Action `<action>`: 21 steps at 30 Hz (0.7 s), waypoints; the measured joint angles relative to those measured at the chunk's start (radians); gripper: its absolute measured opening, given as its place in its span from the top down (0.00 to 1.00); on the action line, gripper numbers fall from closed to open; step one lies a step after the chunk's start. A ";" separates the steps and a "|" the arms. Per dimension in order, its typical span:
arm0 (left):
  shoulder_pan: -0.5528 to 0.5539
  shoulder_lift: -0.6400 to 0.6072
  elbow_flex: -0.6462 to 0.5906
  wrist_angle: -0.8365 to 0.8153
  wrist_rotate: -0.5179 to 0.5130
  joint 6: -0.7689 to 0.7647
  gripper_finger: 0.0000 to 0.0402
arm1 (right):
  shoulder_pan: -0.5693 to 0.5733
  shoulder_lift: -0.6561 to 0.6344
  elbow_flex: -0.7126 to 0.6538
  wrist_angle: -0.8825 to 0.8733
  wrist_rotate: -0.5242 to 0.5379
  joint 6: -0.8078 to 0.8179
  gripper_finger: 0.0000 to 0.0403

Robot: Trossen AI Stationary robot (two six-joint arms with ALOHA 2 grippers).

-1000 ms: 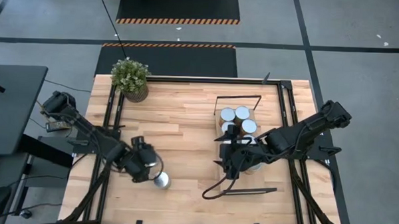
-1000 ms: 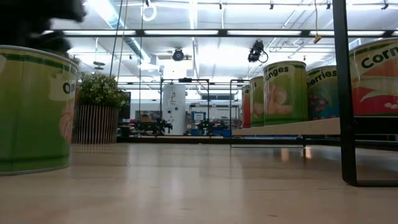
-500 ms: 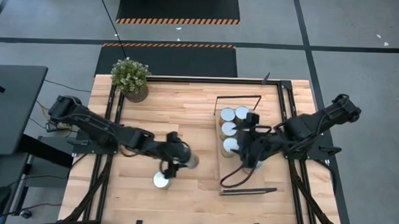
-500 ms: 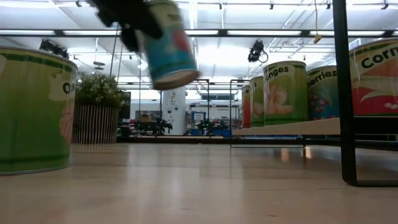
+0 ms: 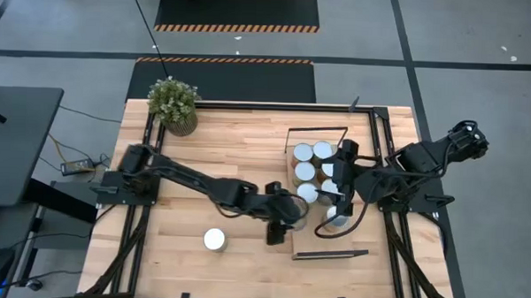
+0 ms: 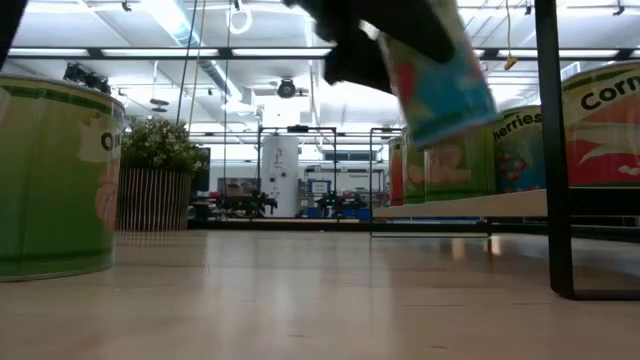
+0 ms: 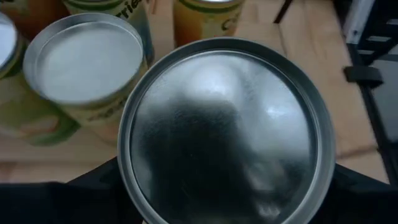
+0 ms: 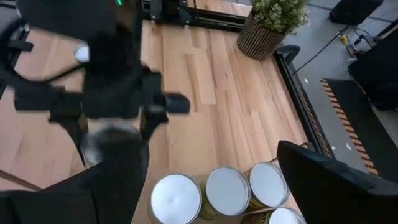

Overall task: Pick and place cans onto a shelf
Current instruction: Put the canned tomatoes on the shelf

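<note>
From above, the left arm has swung far across the desk (image 5: 248, 148) since a moment ago, and the left gripper (image 5: 285, 212) now sits at the shelf (image 5: 333, 251) edge, just beside the row of cans (image 5: 311, 159) standing at the shelf's far end. The carried can is hidden under the gripper here. One lone can (image 5: 214, 240) stands near the desk's front edge, where it stood before. The right gripper (image 5: 340, 183) has pulled back and hangs over the shelf beside the cans; its fingers are apart. The potted plant (image 5: 173, 102) holds the desk's far left corner.

At desk level, the carried can (image 6: 435, 75), blue and red, is up in the air and tilted, having travelled from the left to in front of the shelved cans (image 6: 590, 125). A big green can (image 6: 55, 175) stays put on the desk.

Left wrist camera: the fingers are clamped on the carried can, its silver lid (image 7: 227, 134) filling the view, shelved cans (image 7: 87, 59) just beyond.

Right wrist camera: the left gripper (image 8: 112, 134) is close by, white-topped cans (image 8: 227, 190) lined up below.
</note>
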 joint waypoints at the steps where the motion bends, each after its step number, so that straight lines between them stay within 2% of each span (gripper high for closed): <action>1: 0.005 0.028 0.029 -0.007 0.001 -0.002 0.26 | 0.003 0.000 0.000 0.000 0.000 -0.006 0.10; 5: 0.022 0.131 0.139 -0.025 0.032 -0.010 0.26 | 0.011 0.000 0.000 0.000 -0.006 -0.016 0.10; 9: 0.038 0.196 0.199 -0.033 0.084 -0.011 0.26 | 0.019 0.001 0.000 -0.001 -0.009 -0.012 0.10; 14: 0.042 0.235 0.222 -0.014 0.094 0.019 0.25 | 0.031 0.001 0.000 0.003 -0.027 0.003 0.10; 21: 0.028 0.252 0.222 0.015 0.079 0.055 0.14 | 0.051 0.001 0.000 0.007 -0.027 0.030 0.10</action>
